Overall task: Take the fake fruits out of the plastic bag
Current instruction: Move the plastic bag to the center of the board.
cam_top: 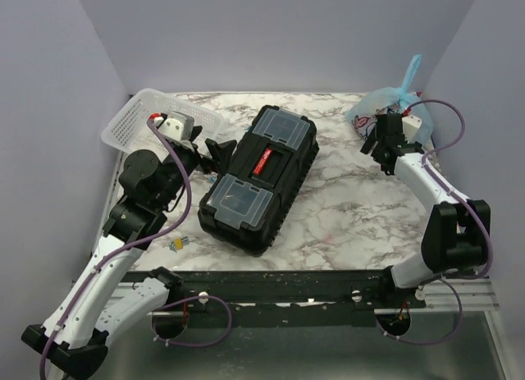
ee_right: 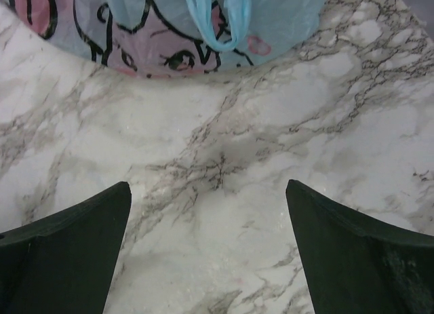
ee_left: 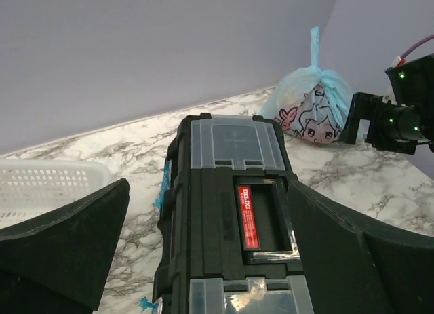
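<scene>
In the top view, a black toolbox [cam_top: 258, 179] is seen lying diagonally on the marbled surface [cam_top: 344, 208]. The plastic bag [cam_top: 384, 101] is set well to the toolbox's right, at the far corner, twisted top upward. The left end effector [cam_top: 215, 153] is held just left of the toolbox, and the right end effector [cam_top: 376, 142] just beside the bag. In the left wrist view, the 2 fingers [ee_left: 61, 253] are spread wide with nothing gripped, the toolbox lying ahead of them and the bag beyond its far end. In the right wrist view, both fingers are likewise wide apart and empty above the marble, the bag's cartoon print just ahead. The fake fruits cannot be made out through the bag.
</scene>
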`<action>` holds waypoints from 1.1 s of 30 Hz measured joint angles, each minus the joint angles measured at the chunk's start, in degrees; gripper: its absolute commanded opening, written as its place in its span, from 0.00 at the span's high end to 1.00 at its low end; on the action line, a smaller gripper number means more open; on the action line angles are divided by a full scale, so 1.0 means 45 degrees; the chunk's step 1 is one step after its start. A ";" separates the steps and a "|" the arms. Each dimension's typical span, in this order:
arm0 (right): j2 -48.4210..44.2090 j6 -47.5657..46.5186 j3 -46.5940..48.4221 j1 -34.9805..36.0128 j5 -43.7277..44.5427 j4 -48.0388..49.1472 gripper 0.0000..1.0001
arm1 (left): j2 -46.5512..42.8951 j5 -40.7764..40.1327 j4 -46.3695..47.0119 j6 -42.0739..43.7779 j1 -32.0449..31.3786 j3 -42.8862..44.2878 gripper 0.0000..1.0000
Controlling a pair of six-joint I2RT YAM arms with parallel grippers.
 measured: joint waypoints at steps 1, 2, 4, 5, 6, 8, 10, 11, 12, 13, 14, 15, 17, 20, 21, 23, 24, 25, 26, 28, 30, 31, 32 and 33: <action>0.0301 0.0044 0.0233 -0.0170 0.0044 0.0034 0.00 | 0.0000 0.0005 0.0000 -0.0015 -0.0029 0.0000 0.01; 0.0617 0.0053 0.0491 -0.0301 0.0146 0.0146 0.00 | -0.0019 0.0005 0.0005 -0.0039 -0.0078 -0.0005 0.01; 0.1001 0.0049 0.0792 -0.0447 0.0340 0.0398 0.00 | -0.0078 0.0005 0.0005 -0.0044 -0.0204 -0.0005 0.01; 0.1166 0.0044 0.0962 -0.0554 0.0398 0.0534 0.00 | -0.0107 0.0005 0.0005 -0.0044 -0.0248 -0.0010 0.01; 0.1331 0.0024 0.1175 -0.0641 0.0418 0.0641 0.00 | -0.0151 0.0000 0.0010 -0.0044 -0.0277 -0.0019 0.01; 0.1768 -0.0010 0.1836 -0.0860 0.0403 0.0850 0.00 | -0.0228 0.0000 0.0019 -0.0044 -0.0321 -0.0044 0.01; 0.2317 -0.0039 0.2657 -0.1141 0.0461 0.1005 0.00 | -0.0262 -0.0015 0.0073 -0.0044 -0.0389 -0.0083 0.01; 0.2623 -0.0053 0.3099 -0.1263 0.0583 0.1132 0.00 | -0.0262 -0.0015 0.0092 -0.0049 -0.0437 -0.0097 0.01; 0.2943 -0.0092 0.3512 -0.1341 0.0719 0.1287 0.00 | -0.0253 -0.0015 0.0092 -0.0049 -0.0500 -0.0097 0.01; 0.3249 -0.0107 0.3847 -0.1423 0.0865 0.1457 0.00 | -0.0228 -0.0005 0.0092 -0.0058 -0.0573 -0.0097 0.01; 0.3551 -0.0136 0.4163 -0.1549 0.0962 0.1593 0.00 | -0.0214 0.0000 0.0092 -0.0087 -0.0617 -0.0097 0.01; 0.3861 -0.0160 0.4459 -0.1700 0.1005 0.1700 0.00 | -0.0204 0.0000 0.0092 -0.0087 -0.0661 -0.0097 0.01; 0.4430 -0.0209 0.4906 -0.1899 0.0942 0.1841 0.01 | -0.0199 0.0005 0.0092 -0.0092 -0.0748 -0.0097 0.01; 0.5387 -0.0359 0.5610 -0.2331 0.0641 0.1928 0.02 | -0.0199 -0.0015 0.0092 -0.0083 -0.0899 -0.0097 0.01; 0.5702 -0.0442 0.5833 -0.2453 0.0539 0.1938 0.02 | -0.0199 -0.0029 0.0092 -0.0073 -0.0967 -0.0097 0.01; 0.6305 -0.0578 0.6280 -0.2608 0.0418 0.1933 0.11 | -0.0199 -0.0044 0.0092 -0.0063 -0.1088 -0.0097 0.01; 0.6567 -0.0670 0.6489 -0.2691 0.0345 0.1928 0.18 | -0.0199 -0.0044 0.0092 -0.0039 -0.1146 -0.0097 0.01; 0.6805 -0.0772 0.6659 -0.2749 0.0228 0.1919 0.24 | -0.0199 -0.0044 0.0092 -0.0024 -0.1195 -0.0102 0.01; 0.6989 -0.0840 0.6785 -0.2773 0.0078 0.1885 0.29 | -0.0194 -0.0044 0.0092 -0.0015 -0.1219 -0.0102 0.01; 0.7203 -0.0971 0.6912 -0.2778 -0.0427 0.1860 0.34 | -0.0189 -0.0044 0.0097 0.0044 -0.1297 -0.0117 0.01; 0.7223 -0.0967 0.6863 -0.2778 -0.0981 0.1787 0.39 | -0.0126 -0.0044 0.0097 0.0068 -0.1350 -0.0117 0.01; 0.7179 -0.0962 0.6766 -0.2773 -0.1224 0.1851 0.42 | -0.0092 -0.0044 0.0092 0.0068 -0.1355 -0.0117 0.01; 0.7072 -0.0952 0.6543 -0.2754 -0.1467 0.2001 0.45 | -0.0044 -0.0039 0.0092 0.0068 -0.1355 -0.0117 0.01; 0.6902 -0.0947 0.6154 -0.2744 -0.1685 0.2200 0.48 | -0.0015 -0.0039 0.0092 0.0063 -0.1355 -0.0117 0.01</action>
